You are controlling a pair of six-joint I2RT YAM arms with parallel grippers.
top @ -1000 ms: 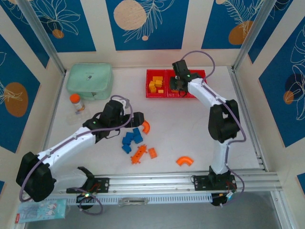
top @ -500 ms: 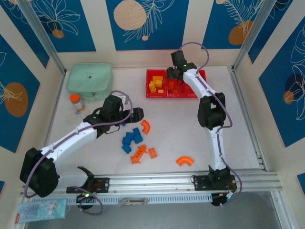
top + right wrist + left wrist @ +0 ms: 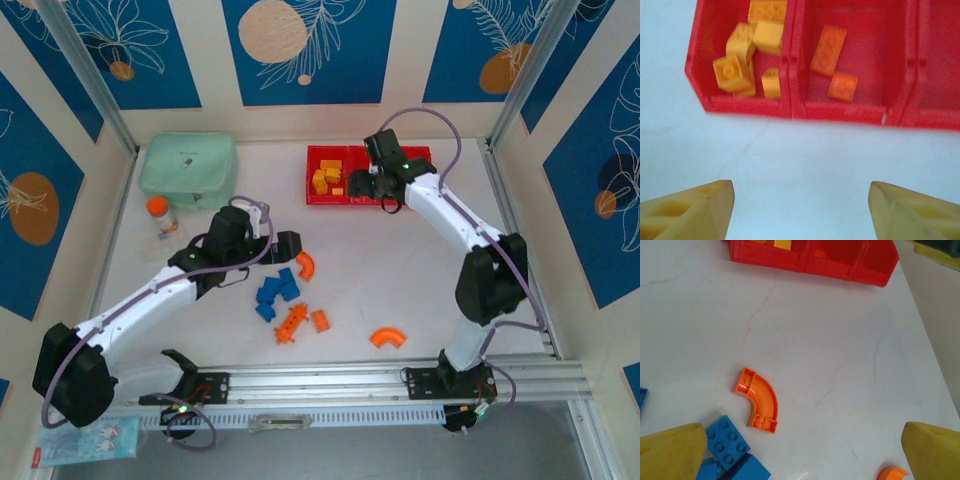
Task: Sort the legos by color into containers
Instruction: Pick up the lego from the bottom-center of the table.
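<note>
The right gripper [image 3: 799, 212], jaws wide and empty, hung before the three joined red plastic bins [image 3: 792, 111] at the far edge of the white table [image 3: 400, 280]. The left gripper [image 3: 800, 455], likewise open, hovered over an orange curved plastic brick [image 3: 757, 400] mid-table; grasping it seemed next.

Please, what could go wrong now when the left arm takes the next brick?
The orange arch lies off-centre under the open left gripper, close to a blue brick; closing here may catch or push the blue one too. The arch is curved and lies flat, so it might twist out of the grip.
</note>
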